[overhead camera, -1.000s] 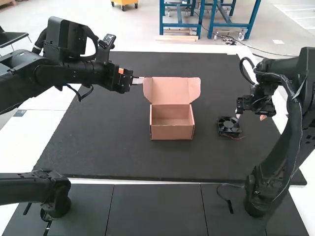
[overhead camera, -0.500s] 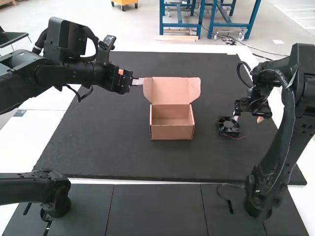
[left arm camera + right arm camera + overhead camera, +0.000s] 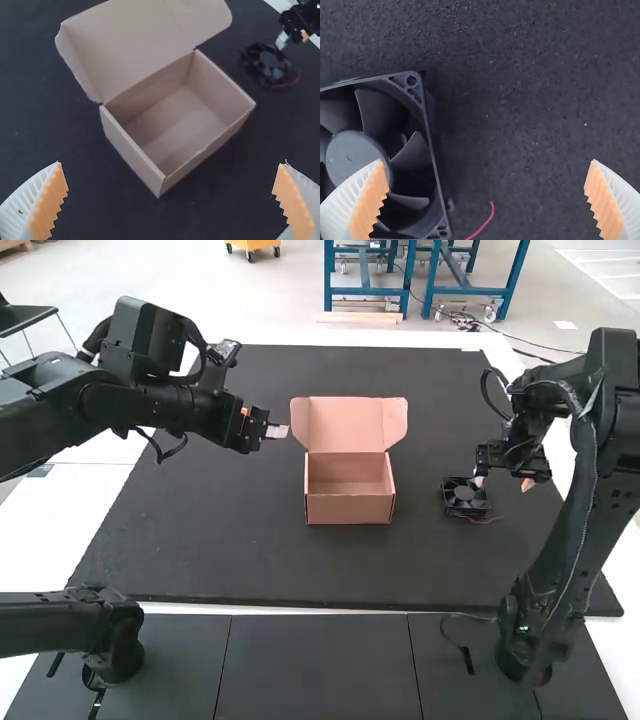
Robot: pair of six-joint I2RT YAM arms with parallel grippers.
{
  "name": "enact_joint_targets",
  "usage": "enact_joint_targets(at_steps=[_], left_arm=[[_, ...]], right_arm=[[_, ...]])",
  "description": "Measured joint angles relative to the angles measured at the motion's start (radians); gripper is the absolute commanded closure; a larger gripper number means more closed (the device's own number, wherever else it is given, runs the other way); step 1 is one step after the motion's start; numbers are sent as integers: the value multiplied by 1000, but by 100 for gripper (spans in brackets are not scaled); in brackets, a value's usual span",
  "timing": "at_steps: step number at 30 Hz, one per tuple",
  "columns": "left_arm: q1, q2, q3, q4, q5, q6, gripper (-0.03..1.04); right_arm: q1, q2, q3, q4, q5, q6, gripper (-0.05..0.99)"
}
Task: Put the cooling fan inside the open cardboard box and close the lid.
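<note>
The open cardboard box [image 3: 348, 488] stands mid-mat with its lid [image 3: 348, 423] upright at the back; its inside [image 3: 175, 130] is bare. The black cooling fan [image 3: 466, 497] lies flat on the mat to the box's right, with a thin red wire beside it. My right gripper [image 3: 505, 478] hangs open just above the fan's right edge. In the right wrist view one finger [image 3: 367, 200] is over the fan [image 3: 375, 150] and the other over bare mat. My left gripper [image 3: 272, 430] is open, level with the lid's left edge and a little apart from it.
A black mat [image 3: 200, 530] covers the table, with white table surface [image 3: 40, 510] showing at its left. In the left wrist view the fan [image 3: 267, 65] and the right gripper [image 3: 295, 30] appear beyond the box.
My left gripper has come down a little beside the lid's left edge. The right gripper came down and leftward closer to the fan a second ago, then held.
</note>
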Motion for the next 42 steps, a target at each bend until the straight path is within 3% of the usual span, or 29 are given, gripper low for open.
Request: enact_joint_targets(at_steps=[32,35,42], left_arm=[[0,-26,0,-1,-1,3,4],[0,-26,0,-1,-1,3,4],[0,-26,0,-2,-1,3,4]], right_arm=[[-1,102,13,-31,49,4,6],[-1,111,19,-32,43,5,22],[1,122,20,-40,-37,28,94]])
